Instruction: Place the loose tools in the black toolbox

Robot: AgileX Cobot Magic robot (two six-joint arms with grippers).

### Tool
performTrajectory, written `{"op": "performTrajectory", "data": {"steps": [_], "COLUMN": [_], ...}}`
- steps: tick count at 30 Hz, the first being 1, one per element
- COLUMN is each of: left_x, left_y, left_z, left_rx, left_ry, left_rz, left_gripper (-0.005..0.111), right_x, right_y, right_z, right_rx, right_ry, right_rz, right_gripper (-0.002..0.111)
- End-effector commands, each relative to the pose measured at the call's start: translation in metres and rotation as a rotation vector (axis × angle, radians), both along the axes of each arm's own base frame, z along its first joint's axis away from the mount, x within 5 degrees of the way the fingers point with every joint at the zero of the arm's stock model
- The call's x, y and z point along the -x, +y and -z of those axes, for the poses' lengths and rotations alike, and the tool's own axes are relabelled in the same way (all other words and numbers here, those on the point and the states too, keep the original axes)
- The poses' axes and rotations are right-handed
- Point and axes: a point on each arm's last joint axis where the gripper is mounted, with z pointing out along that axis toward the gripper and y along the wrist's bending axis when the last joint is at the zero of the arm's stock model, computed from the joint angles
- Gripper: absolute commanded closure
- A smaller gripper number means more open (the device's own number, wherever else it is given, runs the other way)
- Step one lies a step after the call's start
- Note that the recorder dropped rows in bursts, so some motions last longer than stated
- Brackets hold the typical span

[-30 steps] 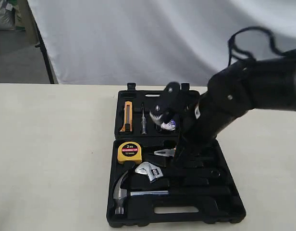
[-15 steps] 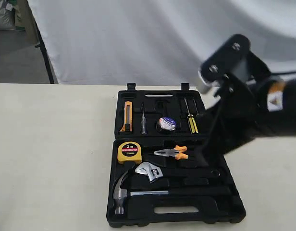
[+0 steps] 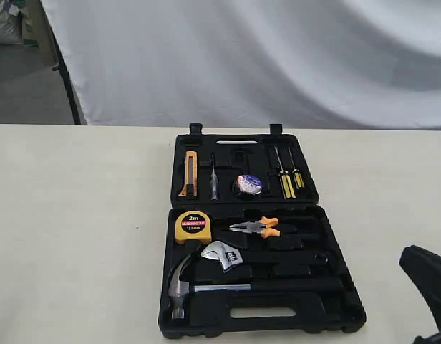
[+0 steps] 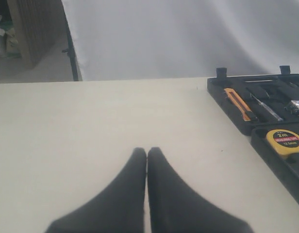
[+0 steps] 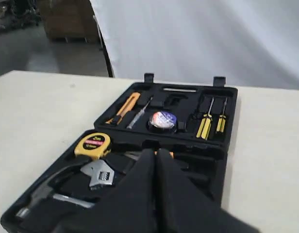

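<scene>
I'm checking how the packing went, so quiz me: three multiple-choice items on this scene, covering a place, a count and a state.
1. Where in the black toolbox is the tape roll? A near half; B far half; C handle slot.
2. How many yellow-handled screwdrivers? A one; B four; C two.
3. The left gripper's jaws are: A shut, empty; B wide open; C shut on a tool.
Key: 1 B, it sits in a far-half recess; 2 C, two lie side by side; 3 A, the tips meet with nothing between.

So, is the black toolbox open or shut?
Open. Both halves of the toolbox lie flat on the table, showing the hammer, wrench and tape roll in their recesses.
</scene>
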Motion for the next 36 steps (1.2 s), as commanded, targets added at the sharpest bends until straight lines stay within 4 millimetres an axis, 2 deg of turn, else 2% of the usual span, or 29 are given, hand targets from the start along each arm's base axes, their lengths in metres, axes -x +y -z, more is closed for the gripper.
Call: {"op": "performTrajectory", "data": {"steps": [1, 10, 18, 22, 36], "left_x": [0.0, 0.0, 0.0, 0.0, 0.0], "left_y": [0.0, 0.0, 0.0, 0.0, 0.0], "left_z": [0.001, 0.001, 0.001, 0.001, 0.001], "left_rx": [0.011, 0.011, 0.011, 0.011, 0.011], "left_ry": [0.001, 0.001, 0.001, 0.001, 0.001], "left_rz": [-0.005, -0.005, -0.005, -0.005, -0.005], "left_gripper": [0.106, 0.106, 0.106, 0.106, 0.106], "right_x": [0.006, 0.015, 0.025, 0.029, 0.031], "right_y": [-0.005, -0.016, -0.05, -0.055, -0.047], "right_z": [-0.007, -0.016, -0.016, -0.011, 0.005], "right_rx": [-0.062, -0.147, -0.157, -0.126, 0.069], "right_ry": [-0.048, -0.123, -0.193, -0.171, -0.052], "right_rz": [0.002, 0.032, 0.44, 0.545, 0.408], "right_gripper": [0.108, 0.108, 0.108, 0.108, 0.108]}}
